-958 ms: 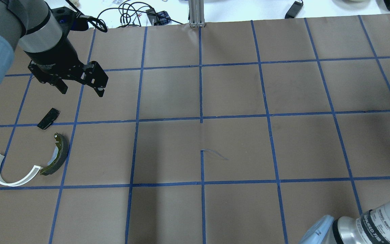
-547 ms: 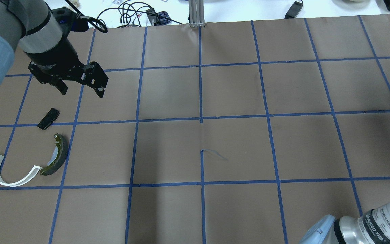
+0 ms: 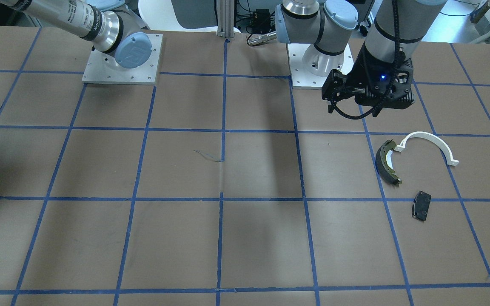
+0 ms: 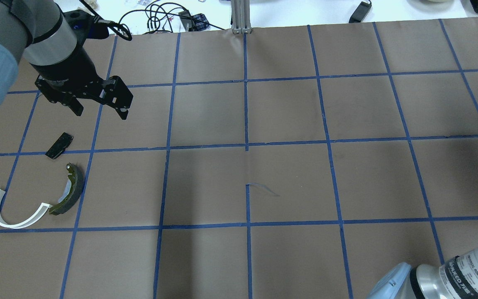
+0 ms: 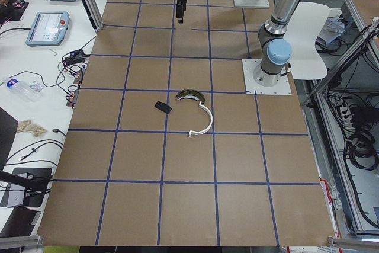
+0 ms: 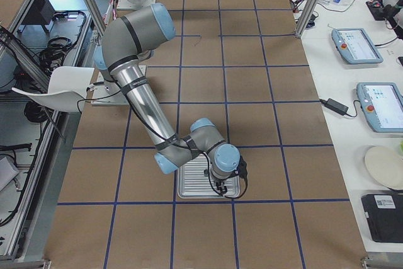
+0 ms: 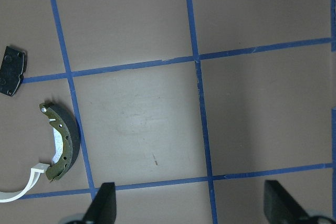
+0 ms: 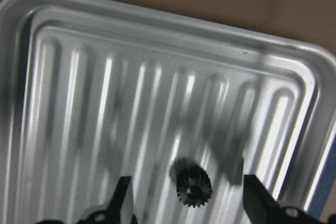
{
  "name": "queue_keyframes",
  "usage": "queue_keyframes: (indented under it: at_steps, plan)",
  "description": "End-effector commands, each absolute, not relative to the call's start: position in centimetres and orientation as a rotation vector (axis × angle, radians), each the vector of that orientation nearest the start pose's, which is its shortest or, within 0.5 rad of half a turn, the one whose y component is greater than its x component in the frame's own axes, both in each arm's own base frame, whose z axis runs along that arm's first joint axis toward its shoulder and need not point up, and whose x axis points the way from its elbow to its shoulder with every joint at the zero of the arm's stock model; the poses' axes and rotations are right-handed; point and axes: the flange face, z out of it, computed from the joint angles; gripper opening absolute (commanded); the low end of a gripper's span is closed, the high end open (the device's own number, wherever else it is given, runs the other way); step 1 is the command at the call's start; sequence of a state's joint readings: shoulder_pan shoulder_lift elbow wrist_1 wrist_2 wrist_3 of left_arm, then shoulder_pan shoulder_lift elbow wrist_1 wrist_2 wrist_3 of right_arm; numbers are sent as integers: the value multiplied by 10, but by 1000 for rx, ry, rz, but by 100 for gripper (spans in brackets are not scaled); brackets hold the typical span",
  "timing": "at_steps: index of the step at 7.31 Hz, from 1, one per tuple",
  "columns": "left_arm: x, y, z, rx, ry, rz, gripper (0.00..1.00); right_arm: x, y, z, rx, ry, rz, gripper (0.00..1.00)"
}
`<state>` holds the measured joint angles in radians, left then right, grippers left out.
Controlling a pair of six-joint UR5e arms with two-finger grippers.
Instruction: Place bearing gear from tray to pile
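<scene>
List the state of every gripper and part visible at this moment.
left gripper: open, empty, hovering beside the pile.
right gripper: open, over the tray, straddling the gear without touching it.
bearing gear: lying in the tray, bore up, not gripped.
tray: flat on the table.
brake shoe: lying on the table, one end at the arc's end.
white arc piece: lying flat.
black pad: lying flat, apart from the others.

1 gear (image 8: pixel 193 187), 1 tray (image 8: pixel 68 77), 3-pc pile (image 4: pixel 77 187)
</scene>
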<state>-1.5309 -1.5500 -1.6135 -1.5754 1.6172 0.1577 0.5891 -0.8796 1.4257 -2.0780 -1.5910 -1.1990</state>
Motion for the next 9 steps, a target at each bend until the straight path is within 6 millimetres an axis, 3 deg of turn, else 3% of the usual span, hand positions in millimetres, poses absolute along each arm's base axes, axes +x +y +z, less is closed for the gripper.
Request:
queue_keyframes:
  at_steps: [1,3,4,5,6,8,9]
  plan:
    - [-109,-486,476,183,3090,26,100,-511,-499,183,-318,3101,58,35]
    - [-109,-486,476,183,3090,24,100,-512,-498,183,-305,3109,79,19]
    - [-109,-487,475,181,3090,26,100,-514,-499,195,-297,3133,80,19]
    - [-109,-486,476,181,3090,24,100,-507,-503,219,-269,3178,125,19]
    - [-109,-487,476,183,3091,24,100,-471,-517,271,-249,3211,107,19]
    - [-109,-489,480,176,3093,11,100,-350,-547,351,-110,3190,259,20]
    - [-109,-488,480,178,3091,12,100,-272,-563,384,-88,3199,319,20]
